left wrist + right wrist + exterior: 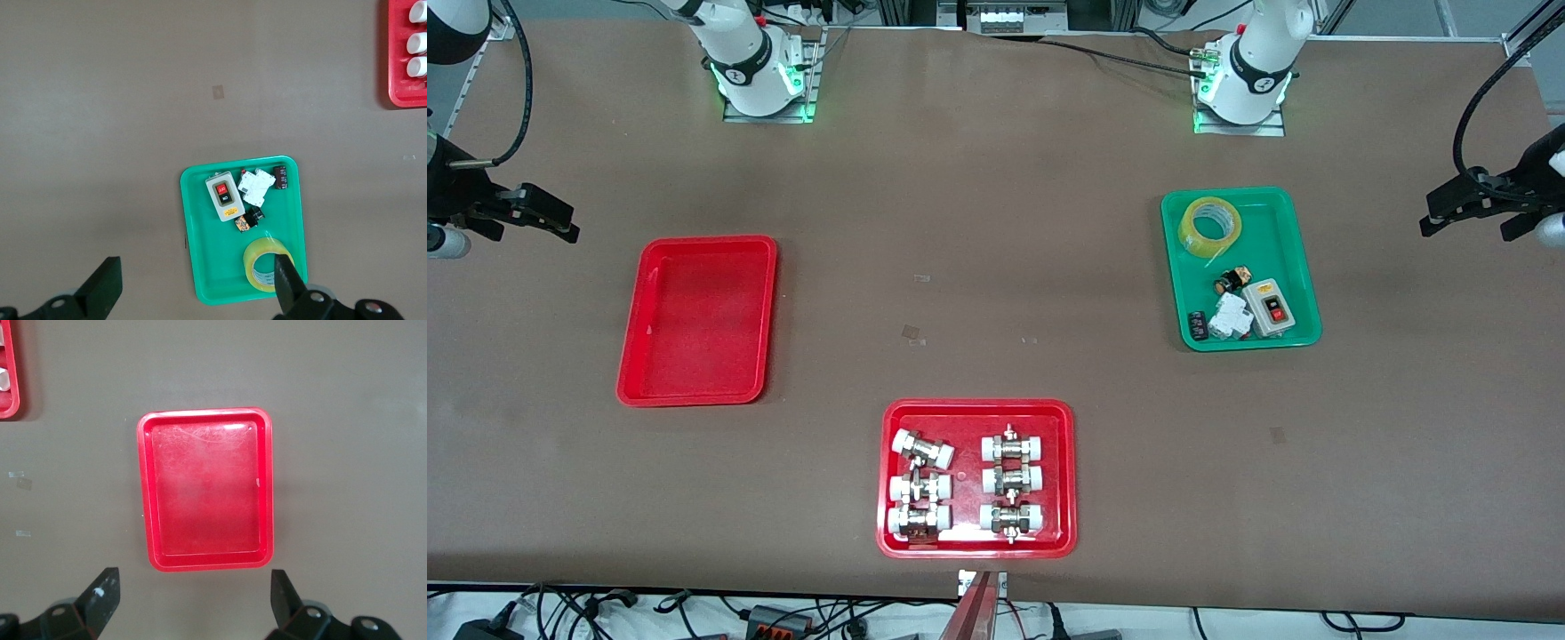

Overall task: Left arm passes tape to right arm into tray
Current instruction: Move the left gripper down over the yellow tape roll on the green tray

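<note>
The tape (1209, 227), a yellowish clear roll, lies in the green tray (1303, 267) at the end toward the robots' bases. It also shows in the left wrist view (261, 261). My left gripper (1430, 218) is open and empty, raised at the left arm's end of the table, apart from the green tray (200, 260). In its wrist view the left gripper (197, 267) has its fingers spread wide. The plain red tray (698, 320) is empty. My right gripper (565, 222) is open and empty, raised at the right arm's end, apart from the red tray (205, 488); the right gripper (193, 577) shows both fingers spread.
The green tray also holds a grey switch box (1272, 309), a white breaker (1232, 316) and small parts. A red tray of white-capped metal fittings (978, 544) sits nearest the front camera, mid-table. Bare brown tabletop lies between the trays.
</note>
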`<action>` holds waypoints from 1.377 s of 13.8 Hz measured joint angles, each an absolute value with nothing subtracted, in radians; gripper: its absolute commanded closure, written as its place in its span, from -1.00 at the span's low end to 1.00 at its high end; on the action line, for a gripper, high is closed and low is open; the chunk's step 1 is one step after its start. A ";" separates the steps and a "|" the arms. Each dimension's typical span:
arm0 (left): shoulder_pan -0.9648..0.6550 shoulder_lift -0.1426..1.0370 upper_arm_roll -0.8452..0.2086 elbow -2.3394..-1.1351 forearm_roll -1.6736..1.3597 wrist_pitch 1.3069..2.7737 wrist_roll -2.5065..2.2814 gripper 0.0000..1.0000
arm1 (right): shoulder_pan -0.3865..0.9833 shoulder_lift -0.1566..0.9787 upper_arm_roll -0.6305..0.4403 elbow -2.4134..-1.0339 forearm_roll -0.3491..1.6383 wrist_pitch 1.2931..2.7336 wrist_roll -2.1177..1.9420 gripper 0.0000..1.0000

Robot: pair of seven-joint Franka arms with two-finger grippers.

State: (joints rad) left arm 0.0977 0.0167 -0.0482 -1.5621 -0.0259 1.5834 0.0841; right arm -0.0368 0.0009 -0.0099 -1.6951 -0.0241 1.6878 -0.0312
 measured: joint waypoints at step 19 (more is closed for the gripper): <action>0.056 -0.077 -0.168 -2.369 -0.081 1.952 -0.106 -1.00 | -0.034 0.004 -0.008 -1.695 -0.024 1.697 -0.031 -1.00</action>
State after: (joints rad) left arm 0.0556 -0.0766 -0.1682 -2.3694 -0.0807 1.9524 -0.1063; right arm -0.0342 0.0041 -0.0077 -1.6952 -0.0240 1.6972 -0.0312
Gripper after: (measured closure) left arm 0.000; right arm 0.000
